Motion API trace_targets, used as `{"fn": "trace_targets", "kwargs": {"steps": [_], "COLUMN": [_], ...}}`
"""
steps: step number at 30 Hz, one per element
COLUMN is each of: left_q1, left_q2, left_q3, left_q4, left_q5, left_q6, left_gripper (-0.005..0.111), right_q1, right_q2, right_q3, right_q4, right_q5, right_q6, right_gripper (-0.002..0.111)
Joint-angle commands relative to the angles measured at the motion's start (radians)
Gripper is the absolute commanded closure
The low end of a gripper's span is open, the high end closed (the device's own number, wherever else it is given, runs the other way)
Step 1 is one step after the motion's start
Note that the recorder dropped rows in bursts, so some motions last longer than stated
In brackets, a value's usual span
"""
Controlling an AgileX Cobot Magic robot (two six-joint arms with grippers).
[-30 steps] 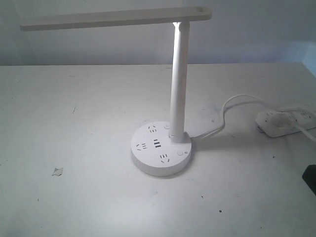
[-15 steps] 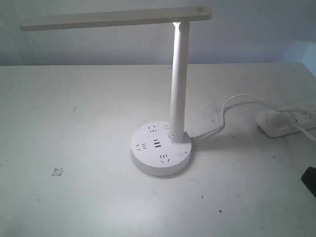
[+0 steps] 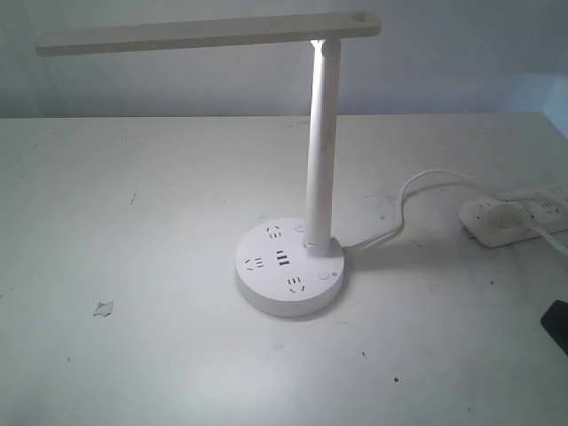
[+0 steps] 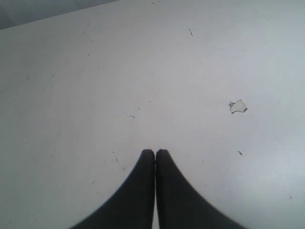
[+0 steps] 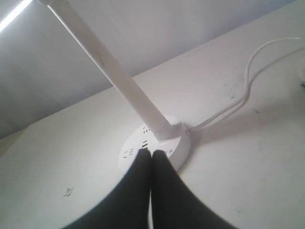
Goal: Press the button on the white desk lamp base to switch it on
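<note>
The white desk lamp base is a round puck mid-table, with socket holes, dark USB slots and a small round button beside its slim pole. A bright strip glows under the lamp head. My right gripper is shut and empty, and its tips overlap the base in the right wrist view. In the exterior view it shows only as a dark sliver at the right edge, far from the base. My left gripper is shut over bare table and is out of the exterior view.
A white cable runs from the base to a long power strip at the right. A small paper scrap lies on the table left of the base and shows again as the scrap ahead of the left gripper.
</note>
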Motion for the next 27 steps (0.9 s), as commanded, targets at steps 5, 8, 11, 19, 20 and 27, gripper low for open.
{"fn": "trace_targets", "kwargs": {"steps": [5,8,11,19,20,27], "left_q1": [0.003,0.003,0.003,0.003,0.003,0.003], "left_q2": [-0.004,-0.004,-0.004,-0.004,-0.004,-0.004], "left_q3": [0.003,0.003,0.003,0.003,0.003,0.003], "left_q4": [-0.006,-0.006,-0.006,-0.006,-0.006,-0.006], "left_q5": [-0.001,-0.001,-0.001,-0.001,-0.001,-0.001], "left_q6": [-0.001,-0.001,-0.001,-0.001,-0.001,-0.001], "left_gripper": [0.107,0.107,0.107,0.107,0.107,0.107], "right_q1": [-0.071,-0.151,-0.259,-0.55,-0.57,-0.579], "right_q2": [-0.052,-0.076,-0.088,-0.088,-0.088,-0.088], "right_q3": [0.002,0.002,0.002,0.002,0.002,0.002], "right_q4": [-0.001,-0.001,-0.001,-0.001,-0.001,-0.001], "right_q5": [0.001,0.001,0.001,0.003,0.007,0.009], "right_q6": [0.002,0.002,0.002,0.002,0.002,0.002], "right_gripper": [0.108,0.108,0.108,0.108,0.108,0.108]}}
